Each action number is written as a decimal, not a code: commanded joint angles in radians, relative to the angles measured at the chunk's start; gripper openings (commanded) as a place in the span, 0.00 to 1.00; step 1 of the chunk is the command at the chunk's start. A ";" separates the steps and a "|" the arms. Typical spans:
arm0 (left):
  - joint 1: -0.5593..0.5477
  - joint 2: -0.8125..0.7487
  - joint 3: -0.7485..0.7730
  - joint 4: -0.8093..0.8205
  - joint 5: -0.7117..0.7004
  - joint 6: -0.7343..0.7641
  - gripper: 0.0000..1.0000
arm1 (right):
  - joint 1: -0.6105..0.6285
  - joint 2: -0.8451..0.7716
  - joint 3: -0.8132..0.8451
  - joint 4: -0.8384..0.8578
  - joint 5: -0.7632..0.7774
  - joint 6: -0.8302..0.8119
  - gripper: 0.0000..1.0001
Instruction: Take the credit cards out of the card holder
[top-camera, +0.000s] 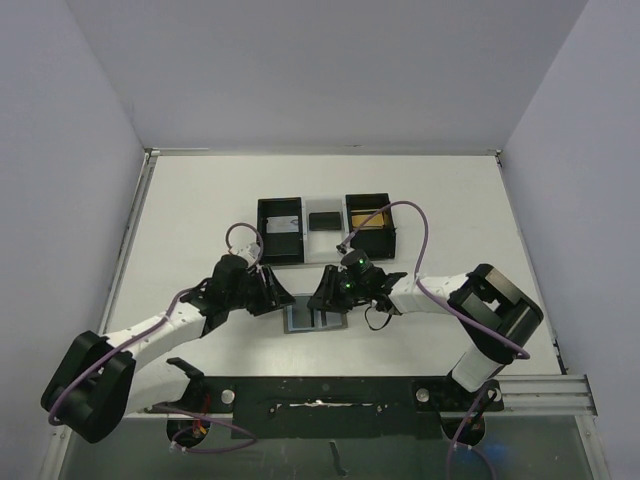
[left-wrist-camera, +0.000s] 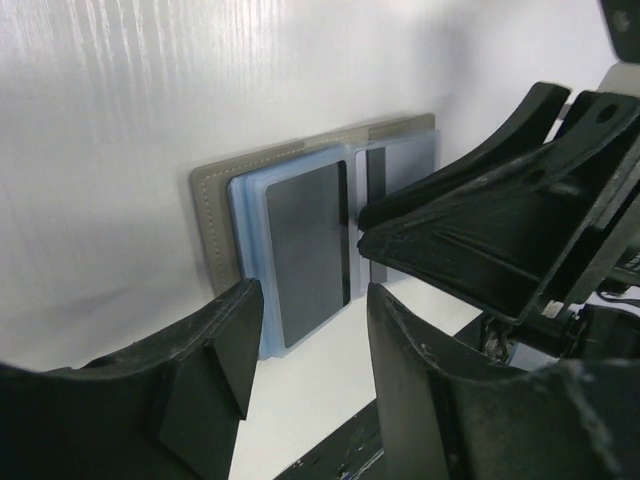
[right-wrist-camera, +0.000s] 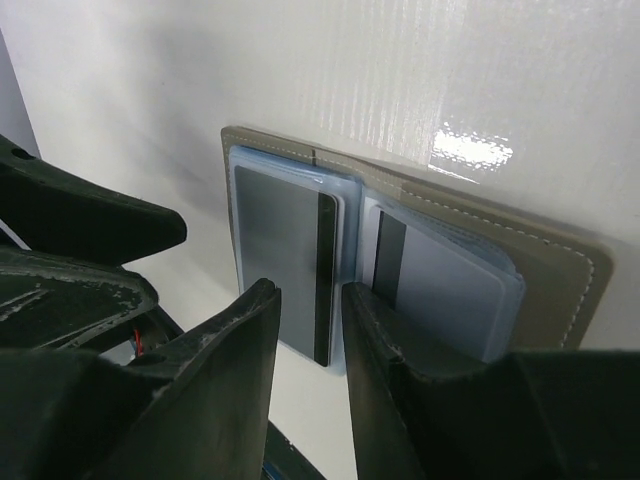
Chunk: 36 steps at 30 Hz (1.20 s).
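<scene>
**A:** Start at the left. What is the left arm doing?

**B:** The left fingers (left-wrist-camera: 215, 350) stand well apart and hold nothing. They hang just by the left edge of the card holder (left-wrist-camera: 208, 215).

**A:** And the holder itself?

**B:** It lies opened flat on the tabletop (top-camera: 200, 200), between the two arms. The left pocket holds a dark card (left-wrist-camera: 305, 250) with a black stripe along one side. The right pocket holds a paler card (right-wrist-camera: 450, 280). Whether more cards are stacked under either one, I cannot tell.

**A:** So nothing is out?

**B:** I see no card lying loose beside the holder. I judge the task to be at its first pull, with every card left to take out.

**A:** The right arm?

**B:** The right fingers (right-wrist-camera: 240, 350) stand close together, astride the dark card's striped edge. A slim gap shows between them, and I cannot tell whether they pinch the card.

**A:** Anything behind all this?

**B:** Only black boxes (top-camera: 261, 232) at the back, well apart from the holder.
</scene>
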 joint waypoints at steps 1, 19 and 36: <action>0.004 0.054 0.061 0.032 0.065 0.082 0.43 | -0.002 -0.002 0.028 -0.027 0.013 0.006 0.33; -0.043 0.256 0.220 -0.146 0.034 0.219 0.25 | -0.002 0.034 0.016 0.002 -0.005 0.031 0.25; -0.087 0.303 0.193 -0.192 -0.037 0.225 0.14 | -0.020 0.012 -0.015 0.032 -0.015 0.048 0.02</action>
